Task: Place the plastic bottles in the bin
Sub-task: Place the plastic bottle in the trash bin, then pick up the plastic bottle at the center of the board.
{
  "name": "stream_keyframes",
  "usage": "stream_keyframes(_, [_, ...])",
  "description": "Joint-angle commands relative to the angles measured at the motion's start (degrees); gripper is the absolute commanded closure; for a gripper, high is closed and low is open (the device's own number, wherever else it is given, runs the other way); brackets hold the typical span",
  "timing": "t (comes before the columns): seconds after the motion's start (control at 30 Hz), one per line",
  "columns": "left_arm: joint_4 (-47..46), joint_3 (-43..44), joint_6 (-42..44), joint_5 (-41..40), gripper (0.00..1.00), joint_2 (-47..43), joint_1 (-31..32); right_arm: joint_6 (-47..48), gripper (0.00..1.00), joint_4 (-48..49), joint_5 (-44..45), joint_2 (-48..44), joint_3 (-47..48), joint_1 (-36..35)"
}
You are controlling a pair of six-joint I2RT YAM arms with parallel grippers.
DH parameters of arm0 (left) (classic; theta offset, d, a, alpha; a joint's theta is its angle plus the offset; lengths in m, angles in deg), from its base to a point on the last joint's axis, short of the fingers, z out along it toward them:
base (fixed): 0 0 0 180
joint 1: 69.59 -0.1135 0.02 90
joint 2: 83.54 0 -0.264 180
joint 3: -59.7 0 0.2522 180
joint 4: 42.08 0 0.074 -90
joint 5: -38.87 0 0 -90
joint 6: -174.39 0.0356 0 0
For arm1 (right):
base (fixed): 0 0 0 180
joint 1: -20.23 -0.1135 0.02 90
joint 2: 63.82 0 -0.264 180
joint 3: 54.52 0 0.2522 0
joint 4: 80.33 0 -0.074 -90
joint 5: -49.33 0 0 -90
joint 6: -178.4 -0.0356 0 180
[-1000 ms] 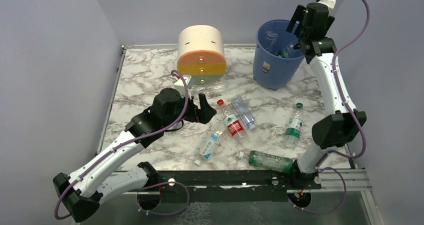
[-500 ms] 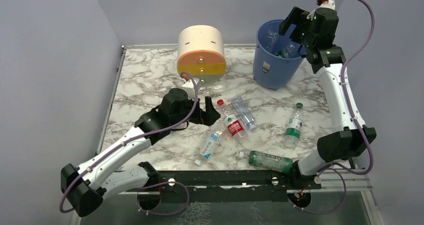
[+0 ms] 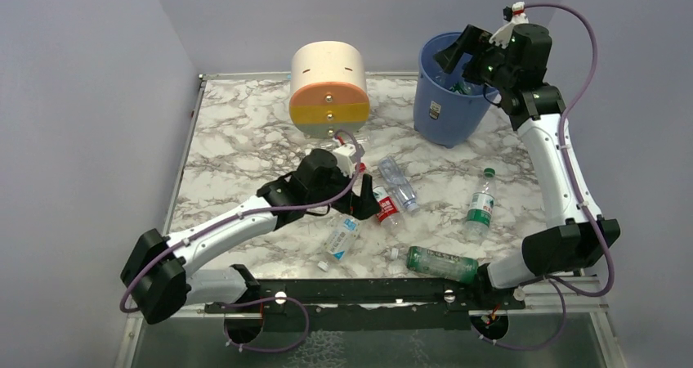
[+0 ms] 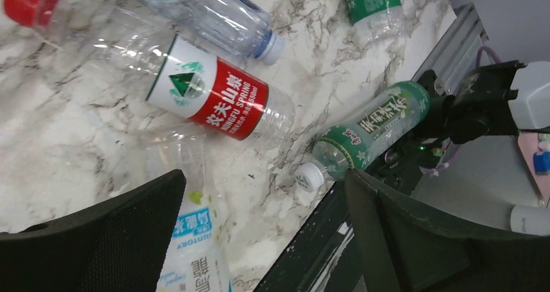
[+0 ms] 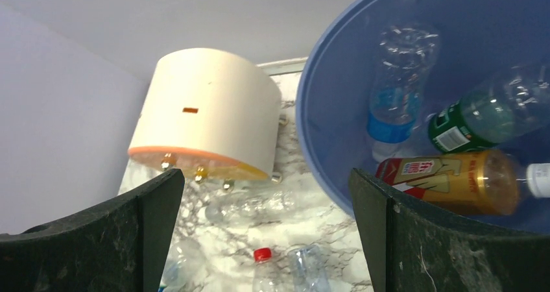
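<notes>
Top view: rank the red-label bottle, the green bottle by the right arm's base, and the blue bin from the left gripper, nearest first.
1. Red-label bottle, right beside the left gripper.
2. Green bottle, near edge.
3. Blue bin, far right corner.

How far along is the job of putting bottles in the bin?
Done: at least three bottles lie in the bin. In hand: nothing; right gripper open over the bin, left gripper open above the red-labelled bottle. Left: six bottles on the table.
</notes>
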Motion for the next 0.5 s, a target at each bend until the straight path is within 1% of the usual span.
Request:
stream_keyframes(0.0, [-4.2,1.0,3.3,1.7,0.01,5.6,4.7,-0.9,0.00,-0.5,-5.9,-3.1,-2.1,-0.8])
stream_keyframes(0.23, [-5.7,4.4,5.4,-0.3,0.01,14.5,11.7,0.2,0.00,-1.8,-7.1,-6.6,-4.0,-0.8])
stream_keyframes(0.47, [-7.0,7.6,6.9,-0.7,0.01,19.8,16.7,0.8,0.00,-2.7,-7.9,-8.4,-4.1,-0.8])
